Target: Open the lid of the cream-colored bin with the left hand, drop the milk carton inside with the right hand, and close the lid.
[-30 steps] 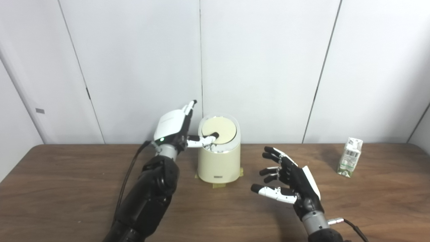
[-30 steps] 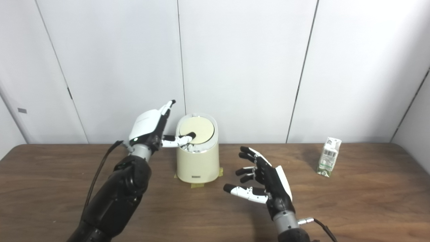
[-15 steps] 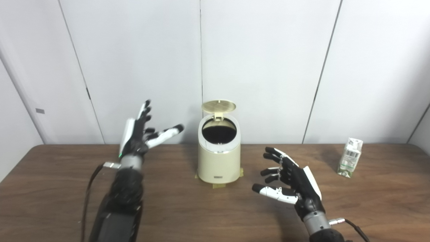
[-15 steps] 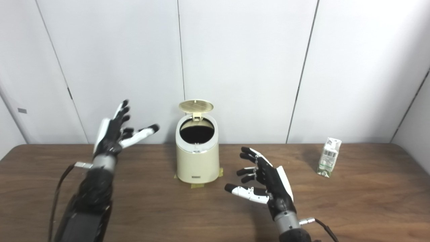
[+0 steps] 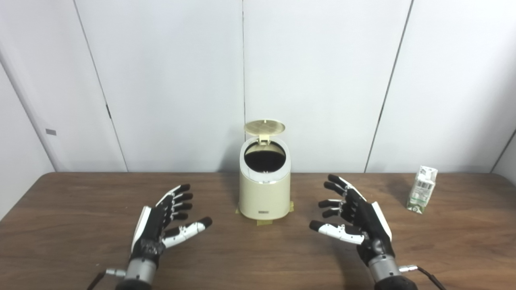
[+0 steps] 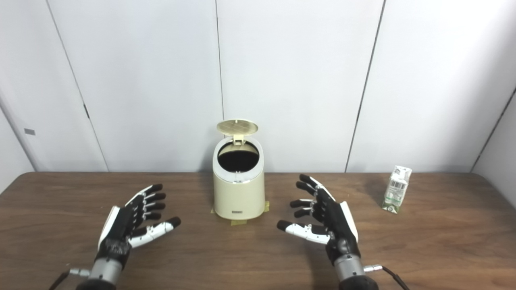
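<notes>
The cream-colored bin (image 5: 264, 197) stands at the back middle of the table. Its round lid (image 5: 264, 127) is flipped up and the dark opening (image 5: 264, 157) shows. The white and green milk carton (image 5: 421, 189) stands upright at the far right, well away from both hands. My left hand (image 5: 163, 223) is open and empty, low over the table to the left of the bin. My right hand (image 5: 356, 221) is open and empty to the right of the bin, between bin and carton.
The brown wooden table (image 5: 258, 262) runs across the whole view. White wall panels (image 5: 322, 80) stand right behind the bin. Yellow tape (image 5: 262, 221) shows under the bin's base. Cables trail from both wrists at the bottom edge.
The left hand pressed on the closed lid, the lid sprang open, and the hand pulled back and down to the table's left front. The right hand barely moved. The camera shifted slightly.
</notes>
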